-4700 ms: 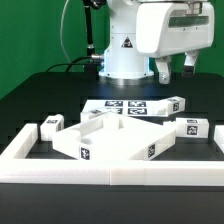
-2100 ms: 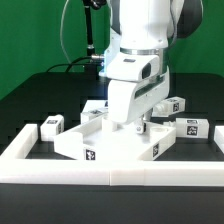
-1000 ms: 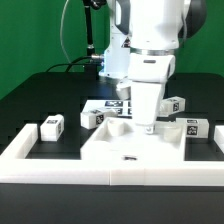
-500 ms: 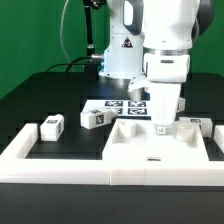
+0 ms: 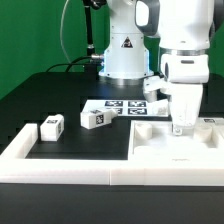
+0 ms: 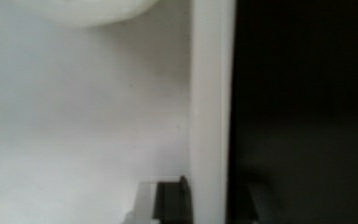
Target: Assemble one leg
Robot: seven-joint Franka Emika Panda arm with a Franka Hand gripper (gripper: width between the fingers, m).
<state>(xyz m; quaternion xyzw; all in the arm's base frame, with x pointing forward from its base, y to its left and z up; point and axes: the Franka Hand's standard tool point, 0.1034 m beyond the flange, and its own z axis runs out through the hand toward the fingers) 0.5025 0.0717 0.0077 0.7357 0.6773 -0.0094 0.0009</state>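
My gripper (image 5: 181, 128) points straight down and is shut on the raised far edge of the large flat white panel (image 5: 170, 155), which lies at the exterior view's right against the white wall. In the wrist view the panel (image 6: 87, 110) fills the picture's left half, its raised edge (image 6: 211, 100) runs between my dark fingers (image 6: 171, 203), and the black table lies beyond it. Two legs, small white tagged blocks, lie loose on the table: one (image 5: 52, 126) at the left and one (image 5: 96, 118) near the middle. A third leg (image 5: 152, 88) shows partly behind my arm.
The marker board (image 5: 125, 108) lies flat behind the panel. A low white wall (image 5: 60, 165) runs along the table's front and up both sides. The robot's white base (image 5: 125, 55) stands at the back.
My gripper came down onto the panel, took its edge and slid it from the middle to the exterior view's right, turning it square to the front wall. The two left legs stayed put.
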